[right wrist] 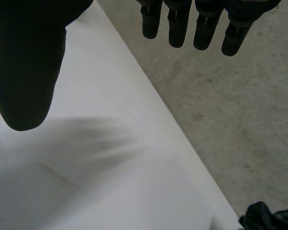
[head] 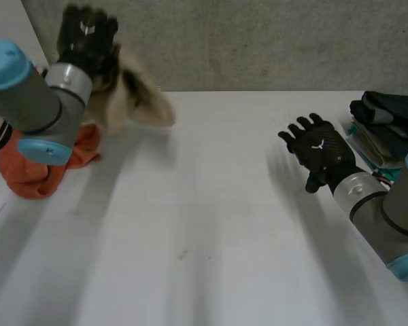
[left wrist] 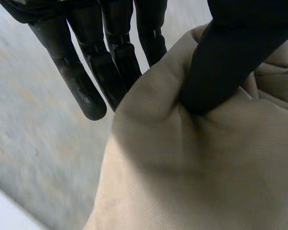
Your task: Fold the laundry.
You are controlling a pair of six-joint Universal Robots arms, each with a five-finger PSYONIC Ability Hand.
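Nearest, bench [head: 190, 238]: white top, takes up the lower and middle frame in the head view and runs back to the wall [head: 258, 41].
Right arm [head: 387, 217]: enters from the lower right corner, grey joint with a light-blue cap, angled up toward frame centre.
Right hand [head: 319, 153]: right of centre, over the bench, back of the hand toward the camera, apart from all cloth.
Right hand state: open. In the right wrist view the fingers [right wrist: 177, 24] are straight, the thumb is well apart from them with nothing between, and the bench surface lies under the palm.
Left arm [head: 34, 102]: comes in from the left edge, upper left, forearm raised toward the wall.
Orange cloth [head: 34, 173]: crumpled heap on the bench at the left edge, mid-height, partly behind the left arm's lower joint.
Dark folded stack [head: 387, 119]: garments piled at the right edge, upper right, on the bench beyond the right hand; lighter layers show under the dark top piece.
Left hand [head: 88, 34]: top left, the highest part of its arm, in front of the wall.
Beige cloth [head: 139, 95]: upper left, hanging from the left hand, loose end reaching toward centre; blurred, so I cannot tell whether its lower end touches the bench.
Left hand state: gripping the beige cloth. In the left wrist view the thumb [left wrist: 221, 72] presses into a bunched fold, with straight fingers alongside.
Wall: grey, across the top of the frame behind the bench.
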